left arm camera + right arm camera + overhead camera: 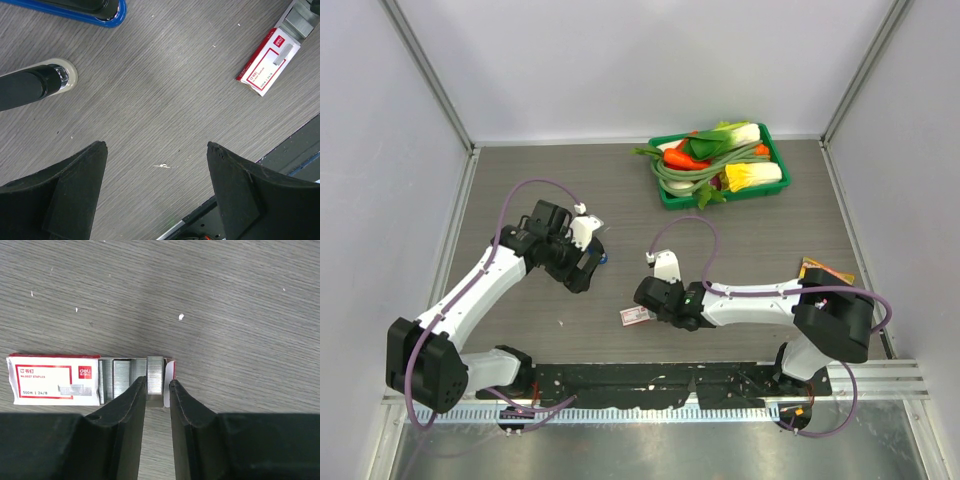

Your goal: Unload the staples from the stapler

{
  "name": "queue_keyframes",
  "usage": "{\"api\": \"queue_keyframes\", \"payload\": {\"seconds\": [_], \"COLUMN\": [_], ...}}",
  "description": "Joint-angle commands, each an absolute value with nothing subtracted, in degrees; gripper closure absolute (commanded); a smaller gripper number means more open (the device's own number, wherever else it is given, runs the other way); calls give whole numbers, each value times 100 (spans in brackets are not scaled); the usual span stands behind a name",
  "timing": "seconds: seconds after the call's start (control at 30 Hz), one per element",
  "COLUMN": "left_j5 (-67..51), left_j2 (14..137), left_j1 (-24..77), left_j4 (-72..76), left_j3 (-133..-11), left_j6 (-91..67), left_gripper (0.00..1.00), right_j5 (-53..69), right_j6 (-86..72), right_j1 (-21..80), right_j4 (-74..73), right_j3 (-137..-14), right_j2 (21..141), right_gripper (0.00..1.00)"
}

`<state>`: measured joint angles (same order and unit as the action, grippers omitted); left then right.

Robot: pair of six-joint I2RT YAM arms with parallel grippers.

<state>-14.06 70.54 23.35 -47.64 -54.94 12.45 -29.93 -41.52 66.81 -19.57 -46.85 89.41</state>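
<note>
A green basket (666, 199) at the far side of the table (540, 175) holds toy vegetables: a carrot (685, 160), corn (756, 175), leafy greens (735, 135) and pale green stalks.

Near the front edge lies a white-and-red staple box (50, 380), with its long axis across the right wrist view. Its right end is open and silver staple strips (115, 380) are packed inside.

The staples (155, 371) sit as a short grey block at that open end. Their long axis runs crosswise to the box and points back between the fingers.

The right gripper (157, 381) straddles the near end of this block with narrow jaws. One finger is against the block, and a thin gap shows at the other.

The stapler (114, 15) lies on the table under the left arm, well apart from the box. Only its blue edge and black top show, with the long axis slanting slightly along the top of the left wrist view and the rounded end to the right.

The left gripper (156, 146) hangs above bare table, its jaws spread wide and holding nothing.
</note>
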Motion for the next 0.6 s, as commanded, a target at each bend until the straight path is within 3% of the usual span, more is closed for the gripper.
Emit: {"api": "queue_keyframes", "payload": {"seconds": [0.0, 0.57], "left_j5": [-1406, -1424], "left_j2": [6891, 6899], "left_j1": [2355, 2355], "left_j4": [-4790, -4746], "left_j3": [-5537, -5484], "left_j6": [1301, 1292], "left_gripper": [15, 15], "right_j5": [-3217, -3217], "right_j6": [-4157, -3744], "right_j1": [6732, 6171], "right_j4": [-2048, -2145], "right_j3": [-4878, -5195], "right_j2": [8851, 8508], "right_gripper": [68, 78]}}
